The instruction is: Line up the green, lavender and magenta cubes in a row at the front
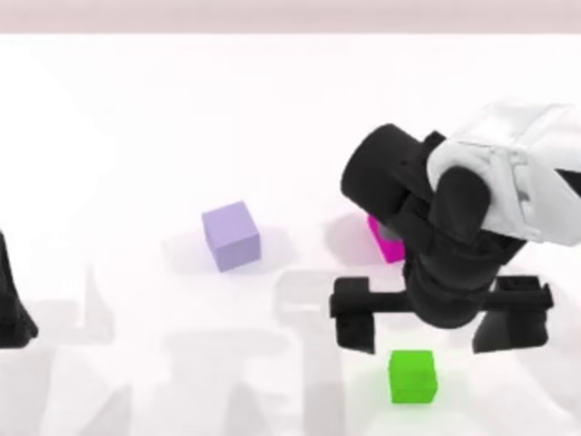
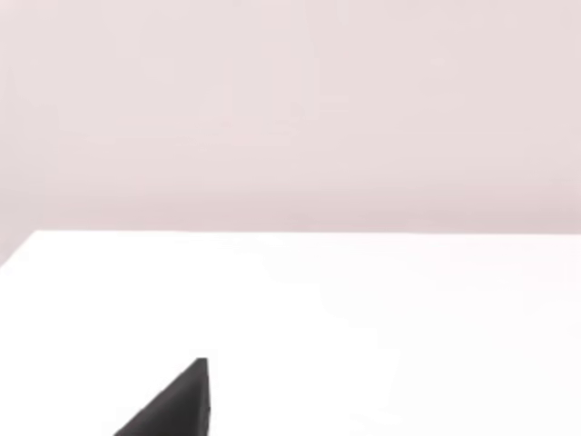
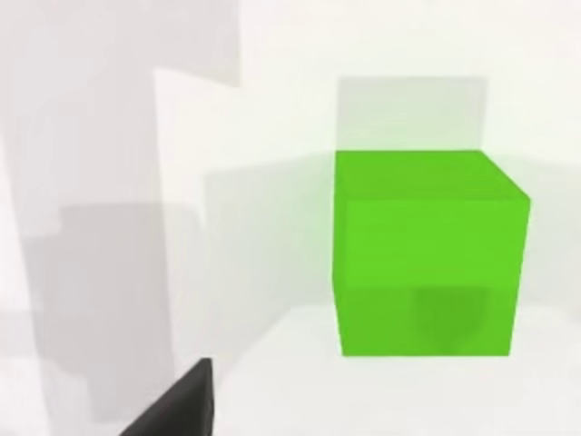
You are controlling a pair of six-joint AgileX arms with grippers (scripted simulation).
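Green cube (image 1: 413, 376), small, bright, matte, sits flat

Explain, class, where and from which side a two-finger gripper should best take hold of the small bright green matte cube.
Probably from straight above, fingers closing on two opposite vertical side faces of the small bright green matte cube. It sits flat and upright on the white table with open space all round, well apart from the magenta cube. The right gripper hovers open just behind it.
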